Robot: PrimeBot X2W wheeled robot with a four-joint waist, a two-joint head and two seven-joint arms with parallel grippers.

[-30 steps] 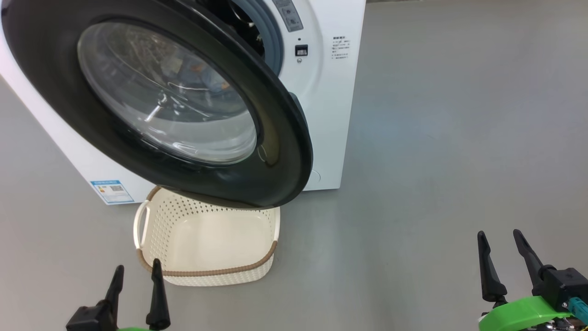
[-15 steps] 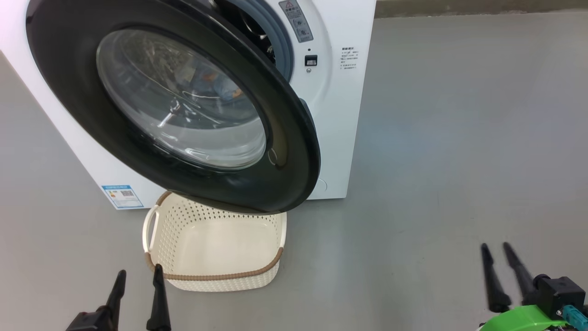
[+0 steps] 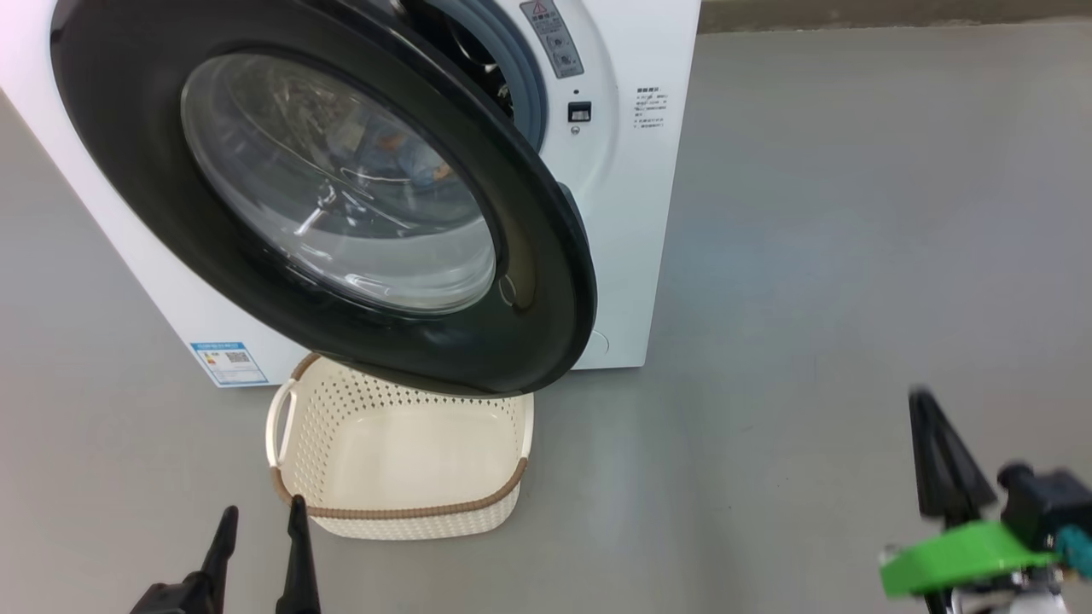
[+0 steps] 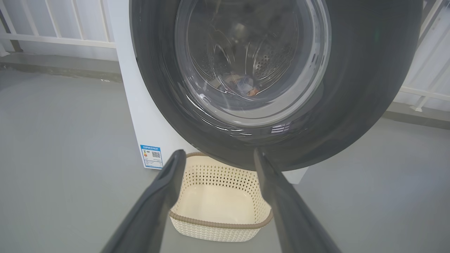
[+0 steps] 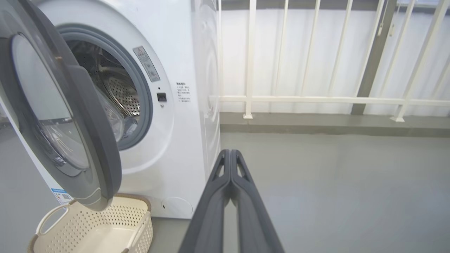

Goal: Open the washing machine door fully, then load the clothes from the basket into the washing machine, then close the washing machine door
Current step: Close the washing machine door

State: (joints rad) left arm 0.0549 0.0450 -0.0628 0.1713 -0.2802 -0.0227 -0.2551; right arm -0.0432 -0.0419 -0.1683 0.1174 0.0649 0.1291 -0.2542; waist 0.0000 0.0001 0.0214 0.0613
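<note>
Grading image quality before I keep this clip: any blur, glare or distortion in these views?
Head view: the right pincer is smeared by motion blur, the rest sharp; white streaks of glare on the washing machine door. Left wrist view: reflections veil the door glass. Right wrist view: sharp, railing bars splay from wide-angle distortion.

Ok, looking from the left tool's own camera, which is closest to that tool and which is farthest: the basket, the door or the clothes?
1. Door, hanging open just beyond the left tool.
2. Basket, low down, beneath the door.
3. Clothes, deep in the drum, seen through the door's glass.
</note>
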